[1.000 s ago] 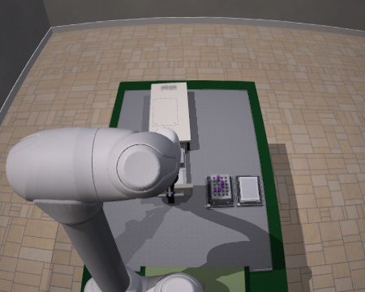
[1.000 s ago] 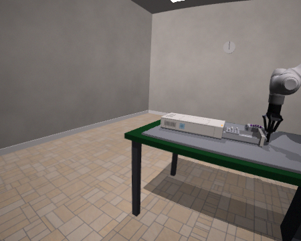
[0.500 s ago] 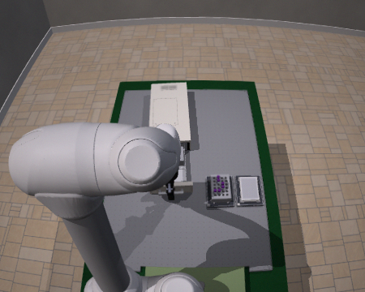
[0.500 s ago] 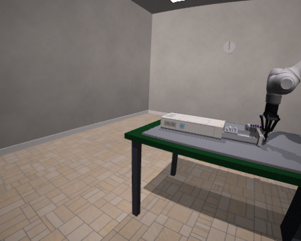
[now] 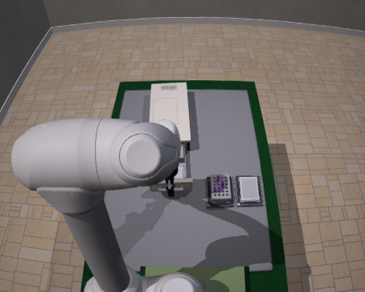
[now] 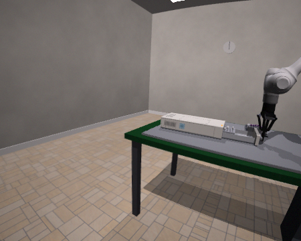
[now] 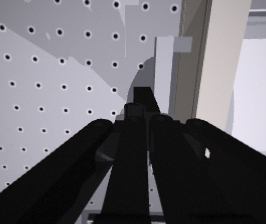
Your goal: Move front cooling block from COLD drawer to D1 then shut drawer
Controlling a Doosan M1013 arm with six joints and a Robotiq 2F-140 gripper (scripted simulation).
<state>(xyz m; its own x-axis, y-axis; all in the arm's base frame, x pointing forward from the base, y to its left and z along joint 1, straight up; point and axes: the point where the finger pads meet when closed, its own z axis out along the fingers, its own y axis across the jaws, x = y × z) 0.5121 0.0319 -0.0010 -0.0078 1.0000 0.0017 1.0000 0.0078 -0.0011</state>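
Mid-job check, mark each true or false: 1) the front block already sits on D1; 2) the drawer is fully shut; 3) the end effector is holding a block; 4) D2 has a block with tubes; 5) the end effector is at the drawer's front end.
1) True: the block with purple tubes sits on the slot nearest COLD.
2) False: the drawer sticks out of COLD.
3) False: the end effector is shut on nothing.
4) False: D2 holds only a plain white plate.
5) True: it hangs by the drawer's front panel.
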